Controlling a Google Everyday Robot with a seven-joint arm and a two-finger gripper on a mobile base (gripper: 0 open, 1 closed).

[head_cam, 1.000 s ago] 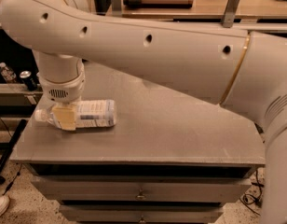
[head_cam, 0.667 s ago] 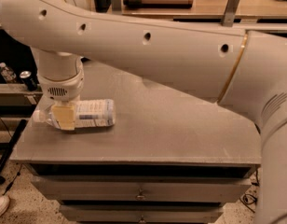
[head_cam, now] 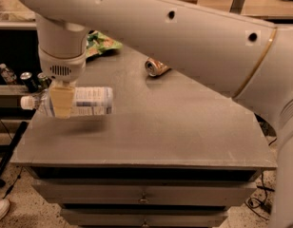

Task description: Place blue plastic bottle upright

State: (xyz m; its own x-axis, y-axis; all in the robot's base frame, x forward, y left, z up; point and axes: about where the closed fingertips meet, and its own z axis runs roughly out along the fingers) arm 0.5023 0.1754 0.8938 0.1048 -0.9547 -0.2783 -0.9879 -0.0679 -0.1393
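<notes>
The pincer (head_cam: 61,109) hangs from the wrist of the big white arm (head_cam: 184,37) over the left end of the desk (head_cam: 184,127), pointing straight down. Its fingers are clamped on the blue plastic bottle (head_cam: 92,101), with one tan finger pad (head_cam: 61,101) lying across the near side of the bottle between the neck and the label. The bottle is held on its side, the white cap (head_cam: 26,102) pointing left just past the desk's left edge and the base pointing right toward the middle of the desk. A dark shadow on the grey top just under the bottle suggests that it hangs slightly clear of the surface rather than resting on it. Farther back, well apart from the bottle, a soda can (head_cam: 156,66) lies on its side with its end toward the camera, partly under the arm. A crumpled green bag (head_cam: 102,42) sits at the back left, half hidden behind the wrist. Beyond the desk's left edge, on a lower shelf, stand two dark cans (head_cam: 30,80) and a small bottle (head_cam: 7,72). Drawers (head_cam: 146,194) run beneath the desk top.
</notes>
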